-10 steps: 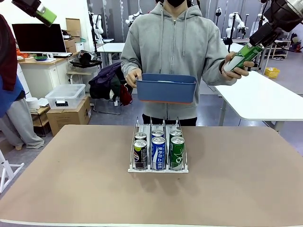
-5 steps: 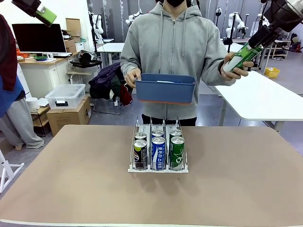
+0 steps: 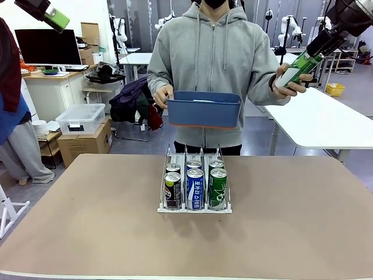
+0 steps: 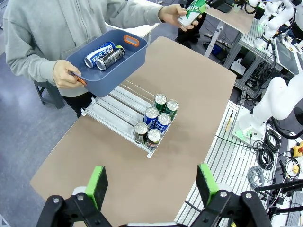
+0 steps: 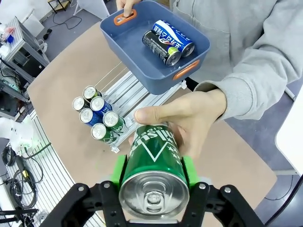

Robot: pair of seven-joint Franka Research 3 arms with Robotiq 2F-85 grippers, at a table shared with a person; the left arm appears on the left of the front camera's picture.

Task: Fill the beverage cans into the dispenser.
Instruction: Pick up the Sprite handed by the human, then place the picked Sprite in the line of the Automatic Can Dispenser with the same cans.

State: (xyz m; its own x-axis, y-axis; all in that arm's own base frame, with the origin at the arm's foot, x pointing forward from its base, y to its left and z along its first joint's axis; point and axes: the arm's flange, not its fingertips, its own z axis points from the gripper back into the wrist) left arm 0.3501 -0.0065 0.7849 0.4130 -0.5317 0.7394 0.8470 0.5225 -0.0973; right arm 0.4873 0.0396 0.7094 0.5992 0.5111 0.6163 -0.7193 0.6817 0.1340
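- Right gripper: clamped tight on the top end of a green can, one green pad on each side, silver top facing the wrist camera.
- Same green can: also held round its lower end by the person's hand, up in the air at the far right, past the far edge of the table.
- Person's other hand: holding a blue bin by its left end, in front of the chest, above the far edge of the table.
- Inside the bin: a blue can and a black can, lying on their sides, touching.
- Below the bin and a bit nearer: the dispenser, standing in the middle of the brown table, with three lanes side by side.
- At the near end of the lanes: six cans standing up, two in each lane, black pair on the left, blue pair in the middle, green pair on the right.
- Left gripper: fingers spread wide with nothing between them, up high on the left, well apart from all the cans.
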